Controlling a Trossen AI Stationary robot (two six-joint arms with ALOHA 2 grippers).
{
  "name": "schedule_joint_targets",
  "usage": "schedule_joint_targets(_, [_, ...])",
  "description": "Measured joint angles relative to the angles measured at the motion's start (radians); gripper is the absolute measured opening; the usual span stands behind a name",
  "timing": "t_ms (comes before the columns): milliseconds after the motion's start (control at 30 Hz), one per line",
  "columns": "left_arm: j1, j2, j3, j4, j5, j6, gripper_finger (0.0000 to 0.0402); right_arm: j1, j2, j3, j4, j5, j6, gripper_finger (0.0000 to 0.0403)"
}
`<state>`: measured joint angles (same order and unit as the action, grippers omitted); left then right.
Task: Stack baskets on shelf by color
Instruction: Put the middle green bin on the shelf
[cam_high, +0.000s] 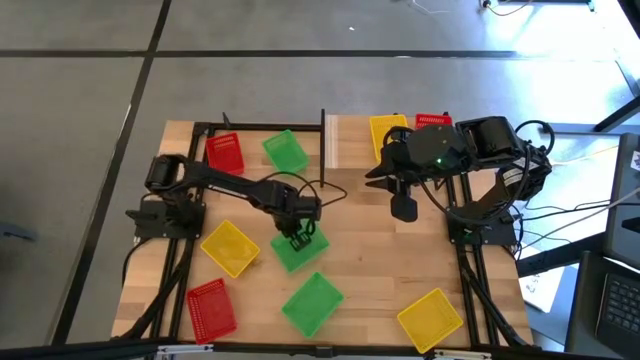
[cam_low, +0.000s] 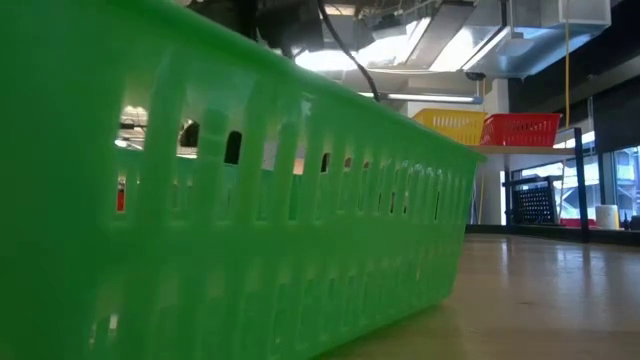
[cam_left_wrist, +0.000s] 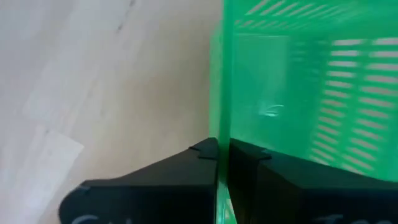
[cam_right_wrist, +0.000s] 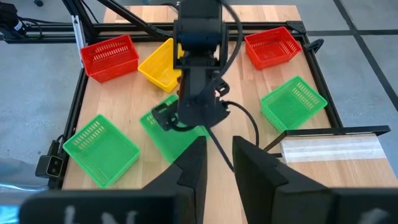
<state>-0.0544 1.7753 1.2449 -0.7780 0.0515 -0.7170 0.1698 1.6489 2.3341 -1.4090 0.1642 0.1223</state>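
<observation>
My left gripper (cam_high: 300, 236) (cam_left_wrist: 222, 149) is shut on a green basket (cam_high: 296, 250) (cam_right_wrist: 166, 134) in the table's middle. My right gripper (cam_high: 404, 210) (cam_right_wrist: 219, 146) hangs over bare wood right of it, narrowly open and empty. The shelf (cam_high: 345, 140) (cam_right_wrist: 333, 149) lies at the far edge, its dark post (cam_high: 323, 138) on its left end. A yellow basket (cam_high: 388, 134) (cam_low: 452, 124) and a red basket (cam_high: 432, 121) (cam_low: 522, 129) stand on it side by side. My left gripper holds the green basket by one side wall (cam_left_wrist: 219, 124), near its rim. One finger (cam_left_wrist: 249, 163) is inside the basket and one finger (cam_left_wrist: 198, 158) outside, pinching the wall from above. Whether the basket is off the table, I cannot tell.
Loose on the tabletop are a red basket (cam_high: 225, 153) and a green basket (cam_high: 286, 152) at the far left, a yellow basket (cam_high: 230, 247), a red basket (cam_high: 211, 307), a green basket (cam_high: 312, 303) (cam_low: 230, 200) near the front edge, and a yellow basket (cam_high: 430, 318).
</observation>
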Motion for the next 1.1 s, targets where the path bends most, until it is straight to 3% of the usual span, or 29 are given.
schedule_joint_targets(200, [0.017,-0.15,0.042,-0.115,0.015,-0.005,0.0002,0.0,0.0,0.0,0.0,0.0,0.0,0.0076])
schedule_joint_targets(367, [0.042,-0.253,0.149,-0.232,-0.076,-0.031,0.0001,0.0,0.0,0.0,-0.001,0.0,0.001,0.0076])
schedule_joint_targets(567, [0.114,-0.273,0.306,-0.251,-0.181,-0.034,0.0001,0.0,0.0,0.0,-0.002,0.003,-0.022,0.0076])
schedule_joint_targets(833, [0.293,-0.249,0.416,-0.144,-0.203,-0.014,0.0,0.0,0.0,0.0,-0.009,0.14,-0.054,0.0076])
schedule_joint_targets(1100, [0.415,-0.184,0.428,0.118,-0.105,-0.021,0.0,0.0,0.0,0.0,-0.029,0.265,-0.077,0.0076])
